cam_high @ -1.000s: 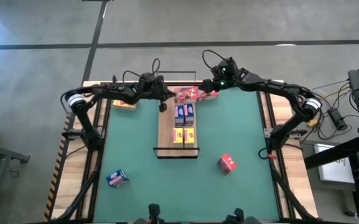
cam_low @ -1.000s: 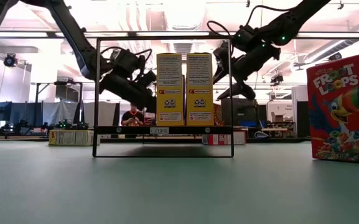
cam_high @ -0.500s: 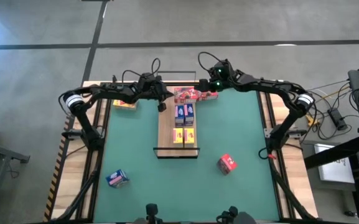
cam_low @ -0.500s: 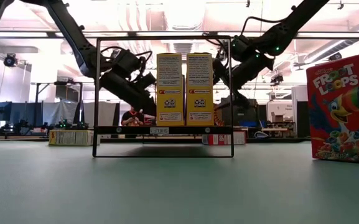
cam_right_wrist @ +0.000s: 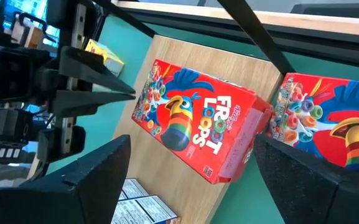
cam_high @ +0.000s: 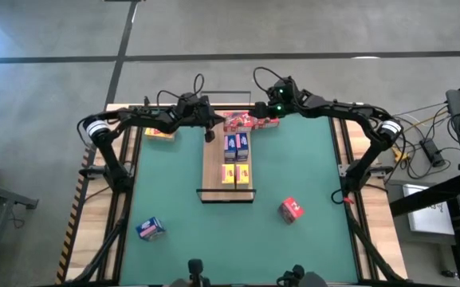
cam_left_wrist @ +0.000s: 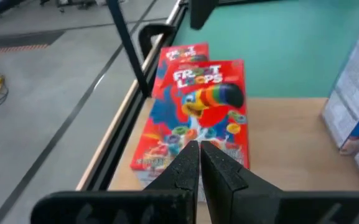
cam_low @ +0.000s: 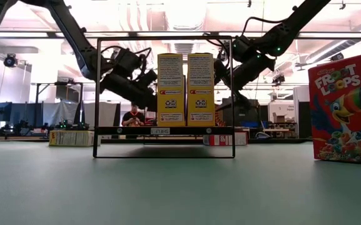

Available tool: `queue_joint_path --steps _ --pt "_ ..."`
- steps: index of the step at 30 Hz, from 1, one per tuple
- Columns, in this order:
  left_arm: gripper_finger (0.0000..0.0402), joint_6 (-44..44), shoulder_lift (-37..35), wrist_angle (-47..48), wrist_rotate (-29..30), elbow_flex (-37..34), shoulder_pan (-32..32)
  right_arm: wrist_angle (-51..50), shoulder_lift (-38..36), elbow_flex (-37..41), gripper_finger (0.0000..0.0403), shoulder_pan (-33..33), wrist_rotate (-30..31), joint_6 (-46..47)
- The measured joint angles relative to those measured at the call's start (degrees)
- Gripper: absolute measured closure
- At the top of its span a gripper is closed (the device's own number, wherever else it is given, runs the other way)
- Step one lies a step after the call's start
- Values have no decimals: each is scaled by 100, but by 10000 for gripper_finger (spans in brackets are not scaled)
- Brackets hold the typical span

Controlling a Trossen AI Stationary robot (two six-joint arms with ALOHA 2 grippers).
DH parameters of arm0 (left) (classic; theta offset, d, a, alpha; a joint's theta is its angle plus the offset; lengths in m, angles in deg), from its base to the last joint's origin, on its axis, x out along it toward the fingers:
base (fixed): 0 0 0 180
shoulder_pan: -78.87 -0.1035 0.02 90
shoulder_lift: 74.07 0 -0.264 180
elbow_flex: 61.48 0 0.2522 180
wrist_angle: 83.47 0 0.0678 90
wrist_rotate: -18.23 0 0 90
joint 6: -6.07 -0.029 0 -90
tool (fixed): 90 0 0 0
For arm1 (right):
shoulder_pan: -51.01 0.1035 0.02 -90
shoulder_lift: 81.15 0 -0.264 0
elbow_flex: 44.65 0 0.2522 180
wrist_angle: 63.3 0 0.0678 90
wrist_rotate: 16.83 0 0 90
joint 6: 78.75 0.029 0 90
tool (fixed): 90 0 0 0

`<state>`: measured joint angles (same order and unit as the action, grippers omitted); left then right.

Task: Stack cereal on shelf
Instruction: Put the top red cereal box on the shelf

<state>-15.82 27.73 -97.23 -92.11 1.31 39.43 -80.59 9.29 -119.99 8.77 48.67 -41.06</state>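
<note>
high view: the shelf (cam_high: 212,171) runs down the frame's centre; red boxes (cam_high: 241,121) lie at its upper end, between the left gripper (cam_high: 209,135) and the right gripper (cam_high: 266,110). blue boxes (cam_high: 236,144) and yellow boxes (cam_high: 236,173) stand below them.

low view: yellow boxes (cam_low: 185,89) stand upright at centre; a red box (cam_low: 346,107) stands at right.

left wrist view: fingers (cam_left_wrist: 185,165) pressed together, just before a flat red box (cam_left_wrist: 199,112).

right wrist view: fingers (cam_right_wrist: 95,168) spread wide, a red box (cam_right_wrist: 199,127) lying flat on the shelf between them, untouched.
</note>
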Motion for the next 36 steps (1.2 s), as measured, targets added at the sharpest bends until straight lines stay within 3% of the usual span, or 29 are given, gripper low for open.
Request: queue_joint_path --steps 3,36 --pt "401 -43 0 217 282 2 2 0 0 0 74 0 -10 -4" --pt "401 144 -157 1126 563 -4 -22 0 -1 -2 74 40 -10 -22"
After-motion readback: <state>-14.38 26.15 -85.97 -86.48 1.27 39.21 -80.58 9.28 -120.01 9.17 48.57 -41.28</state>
